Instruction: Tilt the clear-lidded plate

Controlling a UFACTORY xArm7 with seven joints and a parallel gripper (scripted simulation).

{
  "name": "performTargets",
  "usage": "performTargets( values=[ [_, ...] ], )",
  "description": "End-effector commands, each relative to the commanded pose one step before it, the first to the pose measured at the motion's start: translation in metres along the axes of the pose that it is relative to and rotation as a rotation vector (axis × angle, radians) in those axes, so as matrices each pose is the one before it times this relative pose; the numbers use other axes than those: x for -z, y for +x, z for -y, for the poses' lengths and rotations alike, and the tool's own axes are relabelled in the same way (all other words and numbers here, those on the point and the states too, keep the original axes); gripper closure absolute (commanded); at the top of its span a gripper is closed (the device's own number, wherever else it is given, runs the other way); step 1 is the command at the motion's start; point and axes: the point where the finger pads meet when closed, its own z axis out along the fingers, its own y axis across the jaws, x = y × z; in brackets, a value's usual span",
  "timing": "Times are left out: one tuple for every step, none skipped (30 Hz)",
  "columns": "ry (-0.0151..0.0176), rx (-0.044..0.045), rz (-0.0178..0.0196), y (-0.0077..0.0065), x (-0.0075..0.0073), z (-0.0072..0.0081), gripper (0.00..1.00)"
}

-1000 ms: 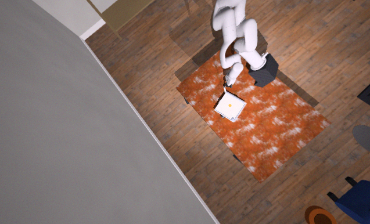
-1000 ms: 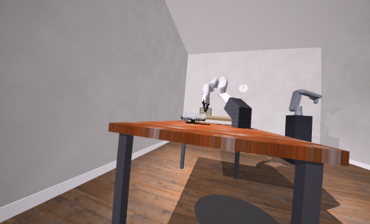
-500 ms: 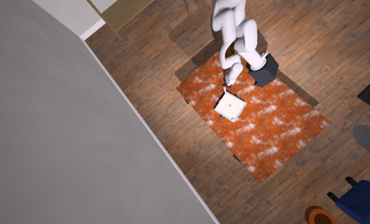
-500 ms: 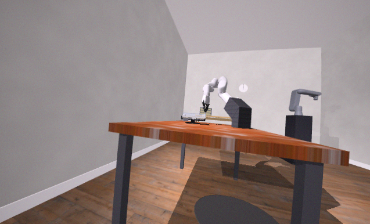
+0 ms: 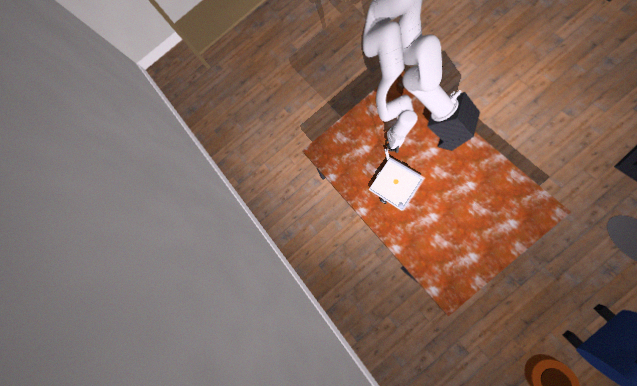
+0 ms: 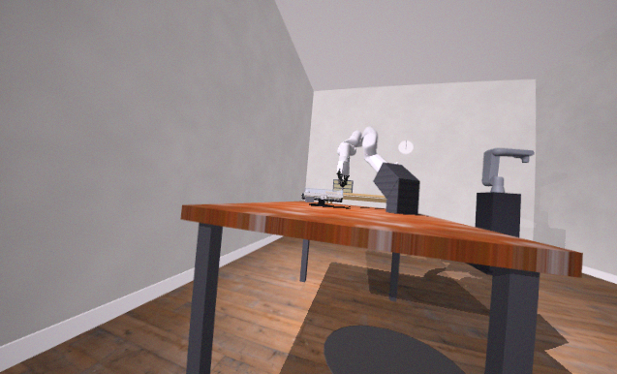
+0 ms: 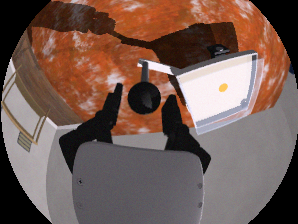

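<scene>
The white square plate (image 5: 396,183) with a clear lid sits on a dark stand on the orange table. It also shows in the wrist view (image 7: 216,90) and, side-on and about level, in the exterior view (image 6: 323,195). An orange printed spot (image 5: 396,181) lies near its middle and is seen in the wrist view too (image 7: 224,86). A small grey speck (image 5: 401,205) at the plate's near corner may be the steel ball; I cannot tell for sure. A dark round knob (image 7: 144,98) sticks out from the plate's corner on a thin stem. My gripper (image 7: 144,96) is open, its fingers either side of the knob without touching it, a little above plate height (image 6: 342,183).
The arm's dark pedestal (image 5: 454,122) stands on the table just behind the plate. A second grey arm on a dark box (image 6: 499,194) stands beyond the table. The table's left edge (image 5: 320,165) is close to the plate. A blue chair (image 5: 625,345) is on the floor.
</scene>
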Motion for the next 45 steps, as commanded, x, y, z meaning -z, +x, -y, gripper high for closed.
performTargets(
  values=[
    [-0.00215,-0.00076,0.00161,-0.00072,-0.00305,-0.00083,0.39],
    [0.00000,0.00000,0.00000,0.00000,-0.00104,0.00000,0.39],
    [0.00002,-0.00001,0.00003,-0.00001,-0.00102,0.00000,0.39],
    [0.00000,0.00000,0.00001,0.00000,-0.00099,0.00000,0.39],
    [-0.00001,0.00000,-0.00002,0.00001,-0.00097,0.00000,0.39],
    [-0.00002,0.00001,-0.00004,0.00002,-0.00094,0.00001,0.39],
    [0.00002,-0.00001,0.00004,-0.00002,-0.00089,0.00000,0.39],
    [0.00001,0.00000,0.00002,-0.00001,-0.00085,0.00000,0.39],
    [0.00000,0.00000,0.00000,0.00000,-0.00081,0.00000,0.39],
    [-0.00001,0.00000,-0.00002,0.00001,-0.00077,0.00000,0.39],
    [-0.00002,0.00001,-0.00003,0.00001,-0.00072,0.00000,0.39],
    [0.00000,0.00000,0.00000,0.00000,-0.00067,0.00000,0.39],
    [0.00001,0.00000,0.00002,-0.00001,-0.00061,0.00000,0.39],
    [0.00000,0.00000,0.00000,0.00000,0.00000,0.00000,0.39],
    [0.00000,0.00000,0.00000,0.00000,0.00000,0.00000,0.39],
    [0.00001,0.00000,0.00001,-0.00001,-0.00056,0.00000,0.39],
    [0.00000,0.00000,0.00001,0.00000,-0.00051,0.00000,0.39],
    [0.00000,0.00000,0.00000,0.00000,-0.00045,0.00000,0.39],
    [0.00000,0.00000,0.00000,0.00000,-0.00040,0.00000,0.39],
    [0.00000,0.00000,-0.00001,0.00000,-0.00035,0.00000,0.39],
    [-0.00001,0.00000,-0.00001,0.00000,-0.00030,0.00000,0.39],
    [-0.00001,0.00000,-0.00001,0.00000,-0.00025,0.00000,0.39],
    [-0.00001,0.00000,-0.00001,0.00000,-0.00020,0.00000,0.39],
    [0.00000,0.00000,-0.00001,0.00000,-0.00016,0.00000,0.39],
    [0.00000,0.00000,-0.00001,0.00000,-0.00012,0.00000,0.39],
    [0.00000,0.00000,0.00000,0.00000,-0.00008,0.00000,0.39],
    [0.00000,0.00000,0.00000,0.00000,-0.00005,0.00000,0.39],
    [0.00000,0.00000,0.00000,0.00000,-0.00003,0.00000,0.39],
    [0.00000,0.00000,0.00000,0.00000,-0.00001,0.00000,0.39],
    [0.00000,0.00000,0.00000,0.00000,0.00000,0.00000,0.39],
    [0.00000,0.00000,0.00000,0.00000,0.00000,0.00000,0.39],
    [0.00000,0.00000,0.00000,0.00000,0.00000,0.00000,0.39],
    [0.00000,0.00000,0.00000,0.00000,0.00000,0.00000,0.39],
    [0.00000,0.00000,0.00000,0.00000,0.00000,0.00000,0.39],
    [0.00000,0.00000,0.00000,0.00000,0.00000,0.00000,0.39],
    [0.00000,0.00000,0.00000,0.00000,0.00000,0.00000,0.39],
    [0.00000,0.00000,0.00000,0.00000,0.00000,0.00000,0.39],
    [0.00000,0.00000,0.00000,0.00000,0.00000,0.00000,0.39],
    [0.00000,0.00000,0.00000,0.00000,0.00000,0.00000,0.39],
    [0.00000,0.00000,0.00000,0.00000,0.00000,0.00000,0.39],
    [0.00000,0.00000,0.00000,0.00000,0.00000,0.00000,0.39],
    [0.00000,0.00000,0.00000,0.00000,0.00000,0.00000,1.00],
    [0.00000,0.00000,0.00000,0.00000,0.00000,0.00000,1.00],
    [0.00000,0.00000,0.00000,0.00000,0.00000,0.00000,1.00],
    [0.00000,0.00000,0.00000,0.00000,0.00000,0.00000,1.00]
  ],
)
